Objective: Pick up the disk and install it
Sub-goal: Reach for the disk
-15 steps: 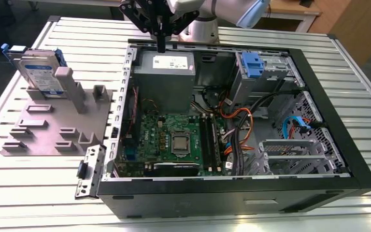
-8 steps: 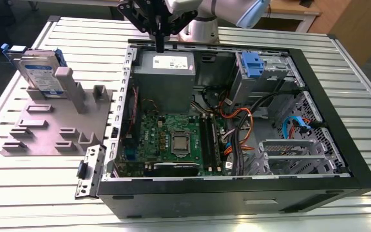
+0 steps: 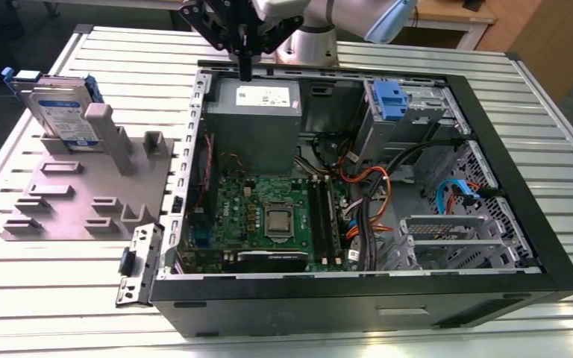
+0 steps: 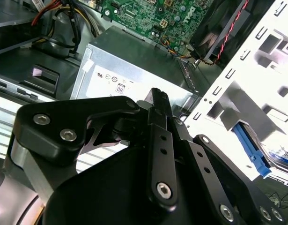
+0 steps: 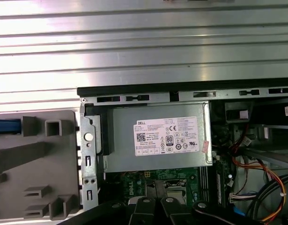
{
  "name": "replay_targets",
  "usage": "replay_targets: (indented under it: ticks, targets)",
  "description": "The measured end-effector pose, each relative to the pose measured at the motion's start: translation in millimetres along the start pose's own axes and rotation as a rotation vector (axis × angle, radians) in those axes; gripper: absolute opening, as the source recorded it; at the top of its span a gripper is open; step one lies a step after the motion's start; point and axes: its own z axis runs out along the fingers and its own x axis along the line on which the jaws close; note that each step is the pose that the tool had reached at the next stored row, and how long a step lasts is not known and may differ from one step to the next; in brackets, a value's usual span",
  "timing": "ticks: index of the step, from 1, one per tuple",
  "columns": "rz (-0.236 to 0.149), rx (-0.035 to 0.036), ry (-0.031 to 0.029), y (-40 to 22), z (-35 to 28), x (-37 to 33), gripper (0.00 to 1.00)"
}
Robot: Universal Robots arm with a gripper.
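Some of the disk hides behind a grey post; the gripper hangs closed above the case.

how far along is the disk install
Nothing looks done yet: the disk stands on the grey fixture plate, outside the computer case. The tool is shut and empty, above the power supply. Both the pickup and the install are left.
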Motion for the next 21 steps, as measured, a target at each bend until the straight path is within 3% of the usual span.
replay_targets:
  ticks: [21]
  targets:
    - [0.000,0.0001,0.0000,-0.5,-0.2,6.1,0.11]
